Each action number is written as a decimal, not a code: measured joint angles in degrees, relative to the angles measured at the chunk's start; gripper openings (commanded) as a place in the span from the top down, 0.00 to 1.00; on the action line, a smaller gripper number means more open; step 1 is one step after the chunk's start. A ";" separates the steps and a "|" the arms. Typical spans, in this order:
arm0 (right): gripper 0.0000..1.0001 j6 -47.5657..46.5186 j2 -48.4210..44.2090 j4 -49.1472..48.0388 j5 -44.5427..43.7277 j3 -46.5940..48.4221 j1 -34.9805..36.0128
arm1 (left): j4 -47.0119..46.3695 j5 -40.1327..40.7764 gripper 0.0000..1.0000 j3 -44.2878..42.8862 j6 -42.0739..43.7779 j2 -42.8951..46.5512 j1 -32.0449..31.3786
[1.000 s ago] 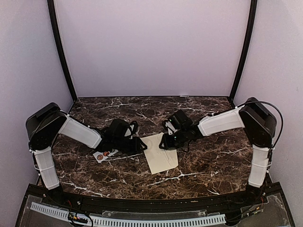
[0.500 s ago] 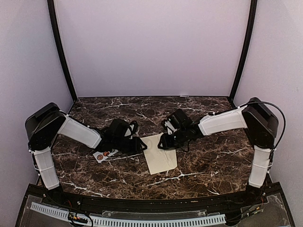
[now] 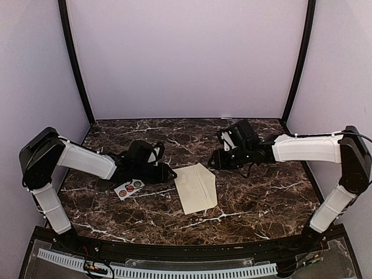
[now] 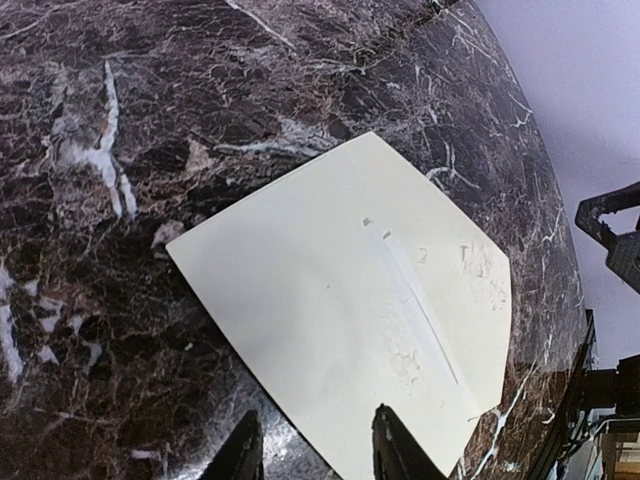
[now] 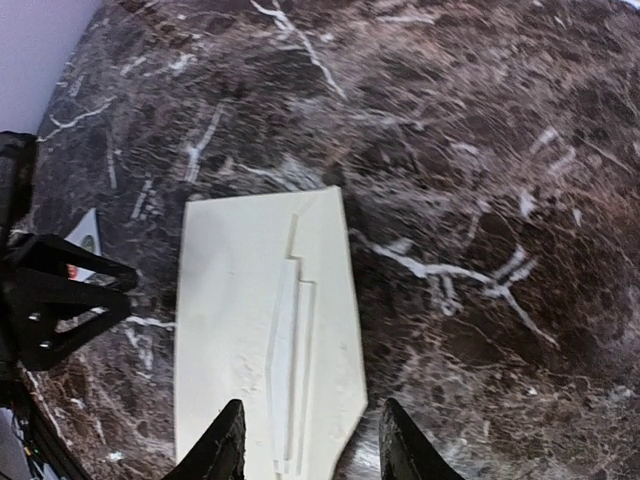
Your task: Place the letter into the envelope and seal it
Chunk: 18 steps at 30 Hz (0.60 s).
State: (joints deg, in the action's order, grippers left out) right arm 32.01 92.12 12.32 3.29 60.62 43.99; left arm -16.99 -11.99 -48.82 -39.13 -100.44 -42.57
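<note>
The cream envelope [image 3: 196, 188] lies flat on the marble with its flap open; it fills the middle of the left wrist view [image 4: 350, 300] and sits left of centre in the right wrist view [image 5: 250, 340]. The letter is hidden. My left gripper [image 3: 168, 173] hovers just off the envelope's left edge, open and empty [image 4: 315, 455]. The right gripper [image 3: 214, 161] hangs open above and behind the envelope's far right corner, holding nothing [image 5: 310, 450]. Neither gripper touches the paper.
A small white strip of round stickers [image 3: 129, 188] lies on the marble under the left arm, left of the envelope, and shows as a corner [image 5: 85, 235] in the right wrist view. Lilac walls and black posts bound the table [image 3: 261, 197].
Both grippers have drawn back from the envelope, the right one far to the right and back, the left one slightly left. Both jaws have widened. The envelope now lies fully uncovered.
</note>
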 measured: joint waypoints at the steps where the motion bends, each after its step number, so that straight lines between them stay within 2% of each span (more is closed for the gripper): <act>1: 0.64 0.26 0.04 -0.02 -0.31 -1.49 -0.87 | -0.04 -0.13 0.64 0.48 -0.11 0.02 -0.02; 9: 0.78 1.66 2.82 -0.33 -0.85 -6.64 -3.91 | -0.22 -1.51 0.68 2.49 -0.94 -0.11 -0.02; 18: 0.82 1.07 9.14 -3.02 1.77 -6.32 -3.56 | -2.21 -3.26 0.70 2.49 -1.22 -3.48 0.00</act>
State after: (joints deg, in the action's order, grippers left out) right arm 33.08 101.25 9.30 5.06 54.30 40.42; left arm -19.20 -15.25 -46.33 -40.36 -103.92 -42.57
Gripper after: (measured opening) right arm 0.184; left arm 0.307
